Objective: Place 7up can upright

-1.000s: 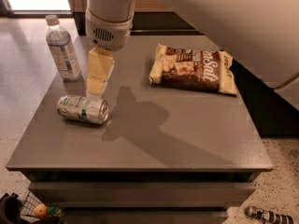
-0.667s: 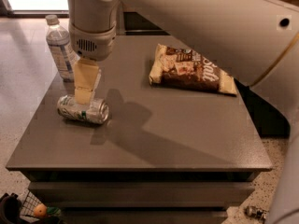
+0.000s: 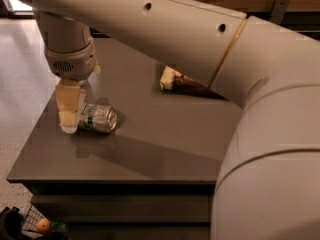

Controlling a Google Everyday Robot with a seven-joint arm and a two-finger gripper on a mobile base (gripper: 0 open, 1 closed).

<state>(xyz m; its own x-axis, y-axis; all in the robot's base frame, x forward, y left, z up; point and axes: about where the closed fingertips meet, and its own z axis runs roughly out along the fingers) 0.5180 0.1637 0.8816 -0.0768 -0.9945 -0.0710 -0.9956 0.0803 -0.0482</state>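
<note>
The 7up can (image 3: pixel 98 118), silvery with a green-and-white label, lies on its side on the left part of the grey table (image 3: pixel 165 149). My gripper (image 3: pixel 70 118) has come down from above at the can's left end. Its cream-coloured tip covers that end and is still well above the table top. The can rests on the table and is not lifted.
A brown-and-white snack bag (image 3: pixel 181 82) lies at the back of the table, mostly hidden behind my arm (image 3: pixel 165 31). The water bottle is hidden behind the arm. The table's left edge is close to the can. The floor lies beyond it.
The gripper has moved left and down from above the can to its left end. The arm now covers the bottle and most of the snack bag. The can has not moved.
</note>
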